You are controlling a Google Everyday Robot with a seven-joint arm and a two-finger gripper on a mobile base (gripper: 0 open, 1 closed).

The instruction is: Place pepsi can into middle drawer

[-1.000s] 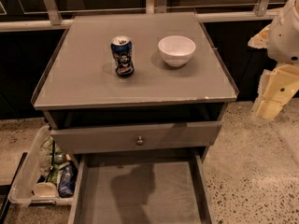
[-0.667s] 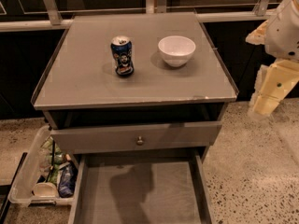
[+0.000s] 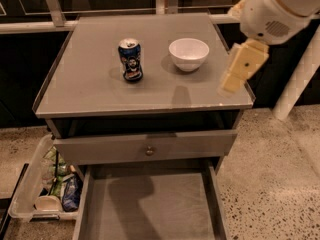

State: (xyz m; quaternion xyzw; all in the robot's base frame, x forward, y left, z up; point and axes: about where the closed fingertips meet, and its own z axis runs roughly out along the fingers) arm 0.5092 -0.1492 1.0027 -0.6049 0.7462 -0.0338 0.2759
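Observation:
The pepsi can [image 3: 130,60], dark blue with a silver top, stands upright on the grey cabinet top [image 3: 90,91], left of centre. The middle drawer [image 3: 150,209] is pulled out below, showing a bare grey floor and low side walls. My gripper [image 3: 239,69], cream-coloured, hangs from the white arm over the cabinet's right edge. It is well right of the can, with the bowl between them, and holds nothing that I can see.
A white bowl [image 3: 188,53] stands on the cabinet top, right of the can. A drawer front with a small round knob [image 3: 149,150] sits above the open drawer. A clear plastic bin of clutter [image 3: 35,184] is on the floor at left. A white pole [image 3: 300,79] stands at right.
The arm and gripper have moved left, from beside the cabinet to over its right edge. The can, bowl and drawers have not moved.

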